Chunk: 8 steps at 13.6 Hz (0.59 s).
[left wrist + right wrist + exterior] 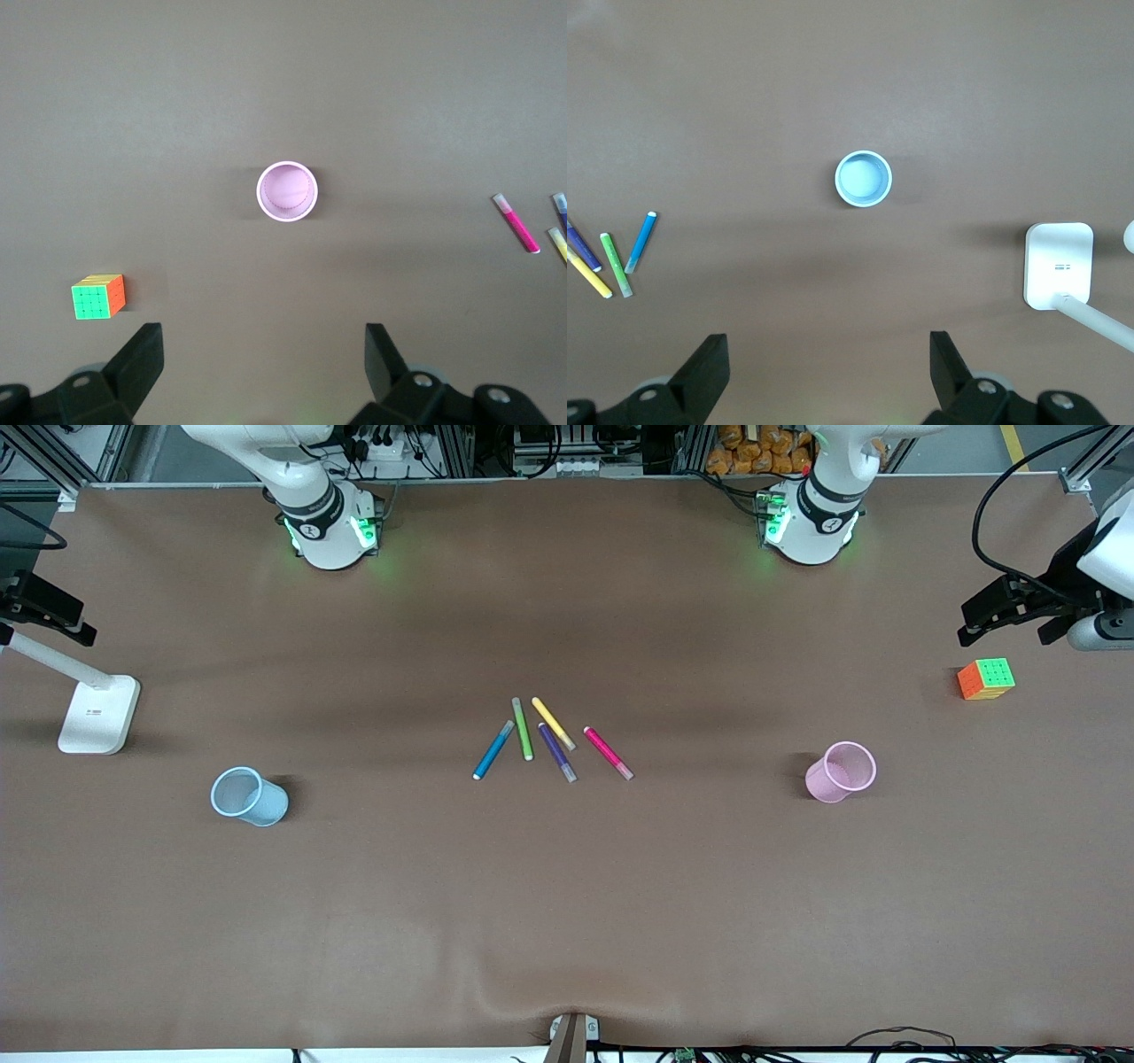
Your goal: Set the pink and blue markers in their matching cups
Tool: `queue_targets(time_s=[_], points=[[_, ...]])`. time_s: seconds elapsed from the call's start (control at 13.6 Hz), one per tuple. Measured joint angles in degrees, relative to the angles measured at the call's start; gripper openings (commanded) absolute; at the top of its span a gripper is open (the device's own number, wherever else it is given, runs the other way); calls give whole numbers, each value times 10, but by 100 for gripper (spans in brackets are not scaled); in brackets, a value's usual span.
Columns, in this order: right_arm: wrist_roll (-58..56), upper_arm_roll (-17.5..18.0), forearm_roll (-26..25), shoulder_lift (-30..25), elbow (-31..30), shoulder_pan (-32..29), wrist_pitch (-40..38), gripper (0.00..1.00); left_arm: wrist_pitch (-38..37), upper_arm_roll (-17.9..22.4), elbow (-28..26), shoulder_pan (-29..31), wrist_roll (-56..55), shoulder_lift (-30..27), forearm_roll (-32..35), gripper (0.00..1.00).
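The pink marker and the blue marker lie flat in a fan of pens at the table's middle. The pale pink cup stands upright toward the left arm's end. The light blue cup stands upright toward the right arm's end. Both cups look empty. My left gripper is open and empty, high over the table, looking down on the pink cup and pink marker. My right gripper is open and empty, high over the table, looking down on the blue cup and blue marker. Both grippers show in the front view.
A green pen, a yellow pen and a purple pen lie between the two markers. A colour cube sits toward the left arm's end. A white stand base sits toward the right arm's end.
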Motion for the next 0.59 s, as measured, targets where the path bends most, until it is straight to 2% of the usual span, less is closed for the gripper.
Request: queue_targets(time_s=[0.59], points=[[0, -4, 0, 0, 0, -2, -1, 100, -1, 0, 2, 0, 1, -1, 0, 100]])
